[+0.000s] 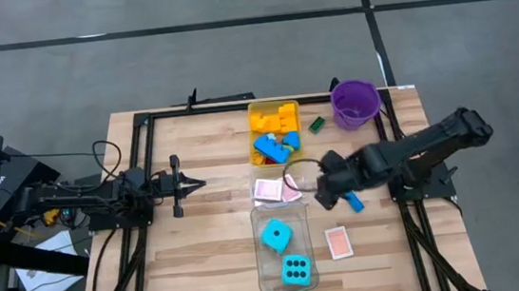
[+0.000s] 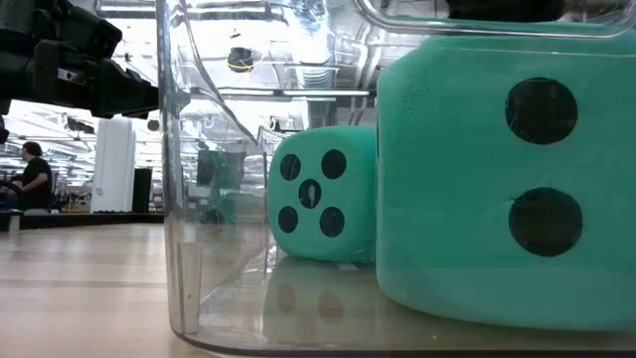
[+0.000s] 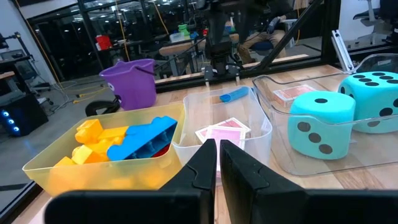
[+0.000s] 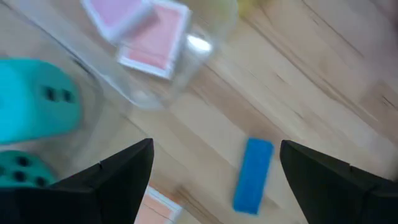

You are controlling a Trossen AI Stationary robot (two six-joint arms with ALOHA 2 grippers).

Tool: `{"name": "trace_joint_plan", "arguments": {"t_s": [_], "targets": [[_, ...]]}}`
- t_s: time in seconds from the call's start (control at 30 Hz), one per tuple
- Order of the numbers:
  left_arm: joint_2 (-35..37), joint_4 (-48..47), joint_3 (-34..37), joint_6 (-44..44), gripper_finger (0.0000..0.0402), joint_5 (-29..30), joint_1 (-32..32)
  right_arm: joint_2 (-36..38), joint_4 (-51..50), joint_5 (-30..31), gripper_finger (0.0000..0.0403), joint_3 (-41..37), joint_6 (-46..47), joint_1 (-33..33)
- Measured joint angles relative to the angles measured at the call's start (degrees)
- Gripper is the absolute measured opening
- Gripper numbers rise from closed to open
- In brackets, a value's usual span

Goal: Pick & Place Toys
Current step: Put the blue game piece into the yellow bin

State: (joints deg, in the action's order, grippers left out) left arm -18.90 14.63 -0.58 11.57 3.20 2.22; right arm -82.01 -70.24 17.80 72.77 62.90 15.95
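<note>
right tool (image 4: pixel 211 180): stood wide open, nothing held, above the blue brick (image 4: pixel 253 175) on the bare table (image 1: pixel 214 264), right of the trays.
left tool (image 3: pixel 217 163): fingers closed together, empty, parked at the left side of the table, pointing toward the trays.
blue brick: lay flat on the wood between the open fingers in the right wrist view, apart from the card tray (image 1: pixel 278 189).
brick handling: judged light, rigid, smooth plastic; best pinched across the narrow sides at mid-length, since a grip near an end could twist it out.
dice (image 1: pixel 276 235): two cyan, soft-looking, already in the clear tray (image 1: pixel 263 260).
cards: pink-backed cards (image 3: pixel 224 132) in the middle tray; one loose card (image 1: pixel 339 242) on the table, thin and flat, likely hard to get under.
other bricks: yellow and blue pile (image 3: pixel 118 142) in the yellow-tinted tray (image 3: pixel 43 171); green piece (image 1: pixel 316 123) loose beside the purple bucket (image 1: pixel 355 103).
risk: finger could nudge the brick sideways on descent.
</note>
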Motion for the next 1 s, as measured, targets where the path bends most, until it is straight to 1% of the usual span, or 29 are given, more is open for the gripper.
{"name": "trace_joint_plan", "arguments": {"t_s": [0.17,0.23,0.3,0.37,0.5,0.67,0.77,0.87,1.0], "targets": [[-0.02,-0.02,0.0,-0.02,0.0017,-0.02,-0.01,-2.53,-8.76,0.68,0.034,0.0,9.65,5.09],[0.0,-0.02,0.0,0.0,0.0017,0.0,0.0,-3.4,-11.42,0.69,0.0338,-0.1,11.46,6.07],[0.0,-0.02,0.0,0.0,0.0017,-0.02,-0.02,-3.55,-11.62,0.47,0.0334,-1.06,11.37,6.21],[-0.01,-0.01,0.0,-0.02,0.0017,-0.02,-0.01,-3.36,-10.19,0.39,0.0328,-3.14,10.74,5.72],[-0.02,-0.02,0.0,0.0,0.0017,0.0,0.0,-1.62,-7.28,-1.68,0.0319,-8.41,8.86,3.13],[-0.01,-0.01,0.0,-0.02,0.0017,-0.01,-0.01,1.89,1.65,-5.54,0.0317,-17.05,7.16,-0.8],[-0.01,-0.02,0.0,0.0,0.0017,-0.02,-0.01,3.69,4.72,-7.02,0.0317,-21.59,7.51,-2.47],[-0.02,-0.02,0.0,-0.02,0.0017,0.0,0.0,4.43,7.46,-8.63,0.0317,-25.36,7.6,-3.48],[-0.02,-0.02,0.0,-0.02,0.0017,-0.02,-0.02,4.46,14.93,-10.97,0.0317,-29.66,7.6,-3.72]]}}
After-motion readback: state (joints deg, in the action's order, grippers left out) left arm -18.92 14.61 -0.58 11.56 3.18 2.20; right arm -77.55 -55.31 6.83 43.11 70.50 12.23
